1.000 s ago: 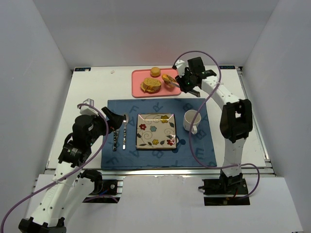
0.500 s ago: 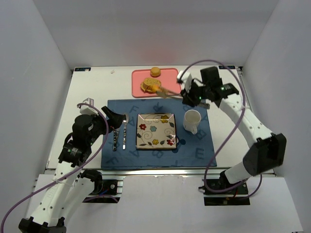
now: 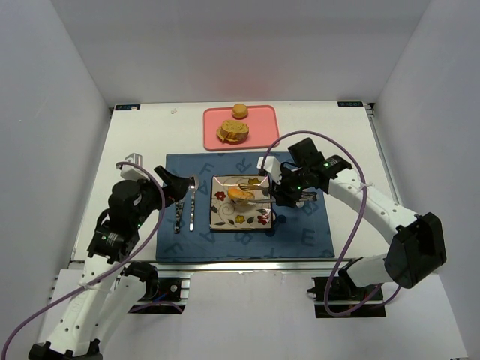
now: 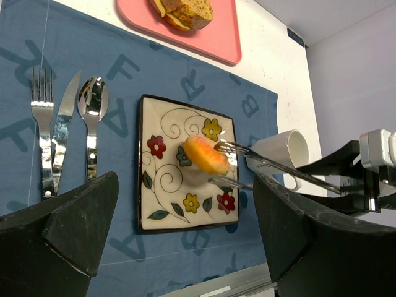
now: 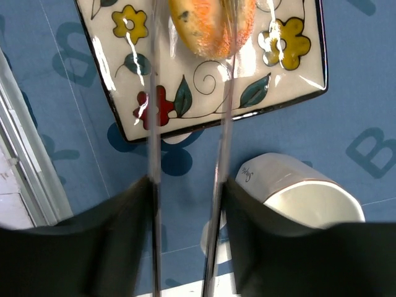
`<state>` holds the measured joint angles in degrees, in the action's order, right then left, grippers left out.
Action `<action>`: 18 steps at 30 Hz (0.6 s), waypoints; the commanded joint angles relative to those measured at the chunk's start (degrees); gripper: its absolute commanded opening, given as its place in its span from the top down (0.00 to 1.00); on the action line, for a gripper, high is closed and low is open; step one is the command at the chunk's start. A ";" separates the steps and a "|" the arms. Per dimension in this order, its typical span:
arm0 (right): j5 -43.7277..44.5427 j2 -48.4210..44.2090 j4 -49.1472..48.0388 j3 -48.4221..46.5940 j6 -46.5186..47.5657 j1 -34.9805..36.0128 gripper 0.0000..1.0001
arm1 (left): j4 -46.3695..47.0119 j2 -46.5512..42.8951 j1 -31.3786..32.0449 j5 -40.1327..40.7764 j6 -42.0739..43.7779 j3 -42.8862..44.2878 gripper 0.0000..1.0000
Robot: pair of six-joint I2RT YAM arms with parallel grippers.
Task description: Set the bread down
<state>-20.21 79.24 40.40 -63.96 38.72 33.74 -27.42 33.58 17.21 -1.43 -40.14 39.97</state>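
One golden-brown piece of bread is over the middle of the square flowered plate, between the tips of metal tongs. My right gripper is half open around the tongs' two arms, which stand spread. Whether the tips still pinch the piece I cannot tell. More bread and a round bun lie on the pink tray. My left gripper hangs open, empty, left of the plate.
A white mug stands just right of the plate, under my right wrist. Fork, knife and spoon lie left of the plate on the blue placemat. White walls enclose the table.
My right arm has swung from the pink tray, past the mug, down to the plate, carrying one bread piece in the tongs. The tongs' arms have spread wider. The left arm barely moved.
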 commanded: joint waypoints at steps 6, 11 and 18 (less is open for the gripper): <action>-2.73 -1.28 1.87 -2.22 4.26 0.98 0.37 | -2.38 -3.08 -0.07 2.66 -0.99 0.47 0.02; -4.66 -3.56 1.26 -3.35 3.21 0.98 0.39 | -2.29 -3.09 -0.16 2.84 -0.82 0.29 0.02; -4.76 0.90 -5.67 -11.70 -10.57 -4.01 0.43 | -1.50 -2.21 -0.16 2.22 -0.55 0.38 0.02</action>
<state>-23.88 78.61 41.08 -69.95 35.75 32.86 -29.12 30.89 17.21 0.51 -40.97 39.97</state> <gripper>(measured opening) 0.575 0.982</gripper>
